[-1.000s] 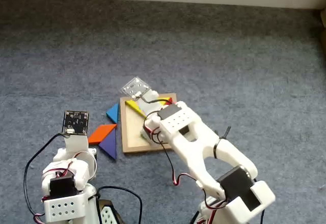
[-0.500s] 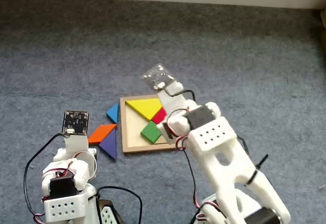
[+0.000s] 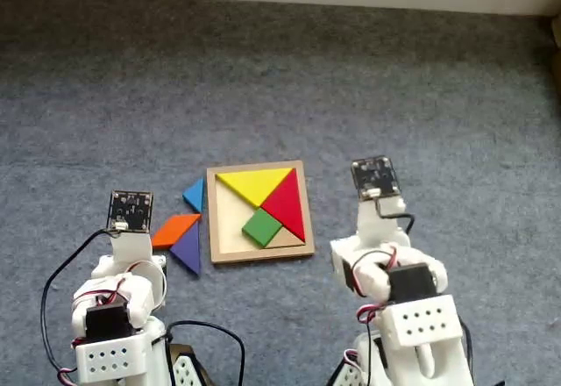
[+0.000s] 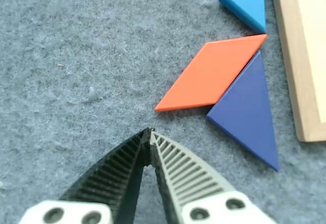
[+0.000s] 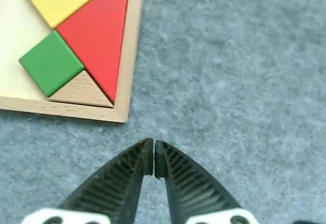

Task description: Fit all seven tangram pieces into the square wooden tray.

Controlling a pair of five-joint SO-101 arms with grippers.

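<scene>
Grey-carpeted table (image 3: 394,96) w/ wooden tray (image 3: 211,219) on it. Just beside tray's left edge: lt-blue triangle (image 3: 194,195), orange parallelogram (image 3: 175,229), dk-blue triangle (image 3: 188,248); last two touching.

— Which colours show inside the pale wooden tray (image 3: 211,219)?

— A yellow triangle (image 3: 254,184), a red triangle (image 3: 287,203), a green square (image 3: 262,227) and a tan triangle (image 3: 287,239) of plain wood.

— And beside it?

— A light blue triangle (image 3: 195,195), an orange parallelogram (image 3: 175,229) and a dark blue triangle (image 3: 188,247), on a mottled blue-grey tabletop (image 3: 421,96). The left gripper (image 4: 149,132) pairs a black ribbed jaw with a grey one; the right gripper (image 5: 153,147) has black ribbed jaws.
</scene>
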